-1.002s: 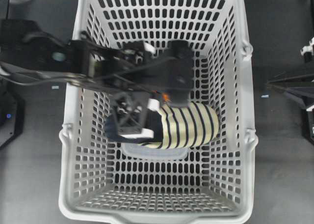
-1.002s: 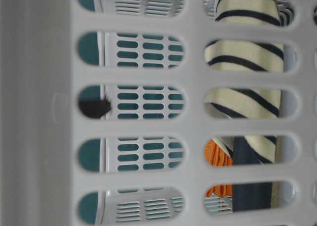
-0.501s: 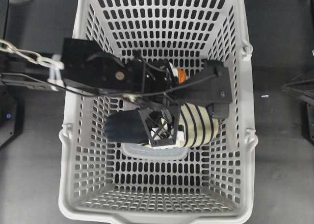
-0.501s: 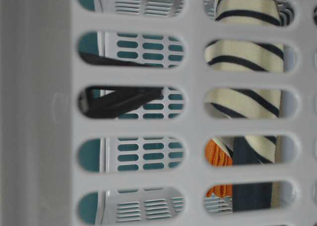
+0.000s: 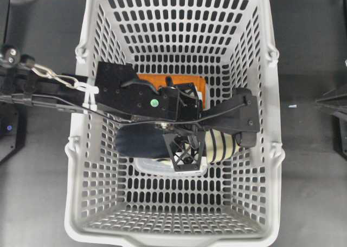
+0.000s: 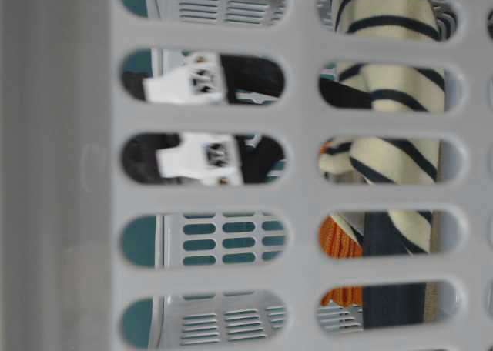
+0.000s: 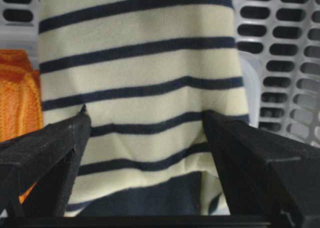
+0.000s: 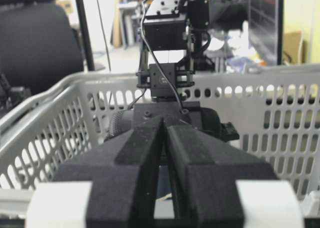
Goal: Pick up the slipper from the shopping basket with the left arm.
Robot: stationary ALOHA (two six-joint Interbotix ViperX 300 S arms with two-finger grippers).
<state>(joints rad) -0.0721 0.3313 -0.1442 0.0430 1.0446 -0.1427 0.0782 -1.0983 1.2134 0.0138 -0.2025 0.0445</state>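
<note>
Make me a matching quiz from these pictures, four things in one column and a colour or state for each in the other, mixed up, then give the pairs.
Things:
1. slipper
2. cloth
3. basket
4. left tool

Colour or state:
A. open, one finger either side of the slipper
B. orange
C. light grey with slots
D. cream with navy stripes

Pairs: 1-D, 2-B, 3-C, 4-A

Left arm (image 5: 130, 98): black boxy bolted housings, a green dot, thin black cables, silver chain (image 5: 54, 76). Lattice-patterned claw fingers (image 5: 183, 156) with white ends. Right claw (image 8: 164, 178): black, white-banded.
</note>
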